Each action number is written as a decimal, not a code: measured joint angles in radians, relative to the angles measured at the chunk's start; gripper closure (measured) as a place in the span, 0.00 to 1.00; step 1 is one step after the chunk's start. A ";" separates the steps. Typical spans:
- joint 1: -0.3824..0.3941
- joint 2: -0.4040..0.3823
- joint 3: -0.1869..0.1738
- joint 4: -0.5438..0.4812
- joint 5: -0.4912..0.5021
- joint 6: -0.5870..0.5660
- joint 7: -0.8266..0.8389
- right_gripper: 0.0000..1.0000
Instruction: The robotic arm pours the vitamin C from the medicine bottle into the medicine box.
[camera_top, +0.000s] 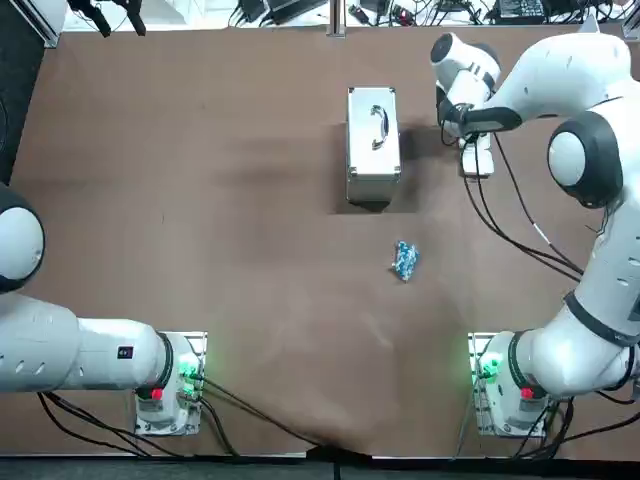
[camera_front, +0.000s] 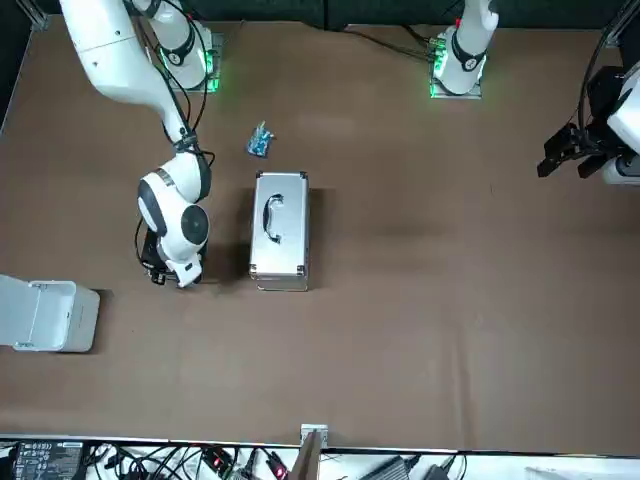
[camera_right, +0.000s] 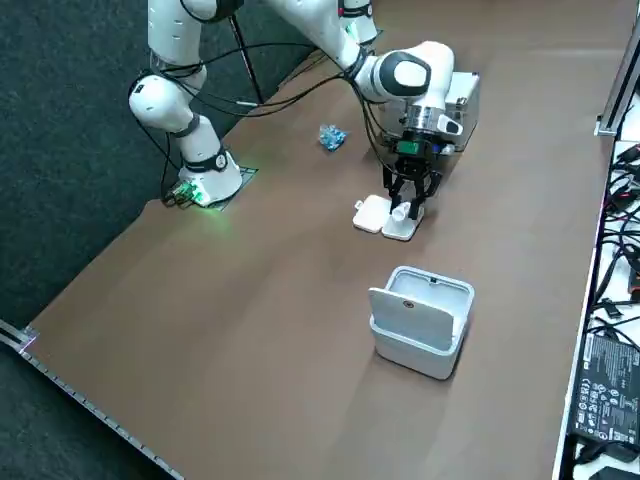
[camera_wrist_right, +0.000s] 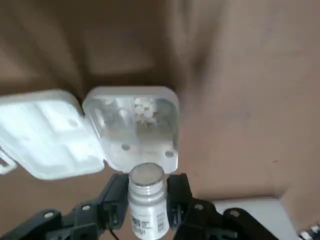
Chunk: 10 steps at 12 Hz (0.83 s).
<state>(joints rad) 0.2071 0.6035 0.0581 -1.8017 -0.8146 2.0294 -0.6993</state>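
Right gripper (camera_wrist_right: 147, 194): clenched on the medicine bottle (camera_wrist_right: 146, 205), one finger on each side of the bottle body; the label faces the wrist camera; the threaded neck is uncapped and points toward the medicine box (camera_wrist_right: 131, 129).

Medicine box: lies open and flat on the table (camera_top: 200, 200); its hinged lid (camera_wrist_right: 44, 134) is folded out beside the tray; a small cluster of white tablets (camera_wrist_right: 144, 111) rests in the tray near the wall farthest from the bottle.

Clock reference for the top view: 12 o'clock points away from the arm bases.

- Medicine box: at 3 o'clock of the metal case (camera_top: 373, 143), near it but apart from it; the right arm's wrist hangs over it and hides most of it in that view.
- Metal case: closed, handle uppermost, long axis running 12 to 6 o'clock.
- Blue packet (camera_top: 405, 260): crumpled, at 5 o'clock of the metal case, well apart from the medicine box.

In the right side view the gripper stands just above the medicine box with its fingers pointing down; whether the bottle touches the tray cannot be told; a white container (camera_right: 421, 320) with a raised lid sits on the table well apart from the box, on the side away from the arm bases.
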 joint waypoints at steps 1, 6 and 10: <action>-0.005 -0.009 0.000 0.005 0.044 0.009 -0.005 0.57; -0.042 -0.119 -0.030 0.009 0.314 0.034 -0.199 0.57; -0.061 -0.188 -0.056 0.007 0.547 0.034 -0.386 0.57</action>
<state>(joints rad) 0.1463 0.4154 0.0019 -1.7944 -0.2672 2.0637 -1.0852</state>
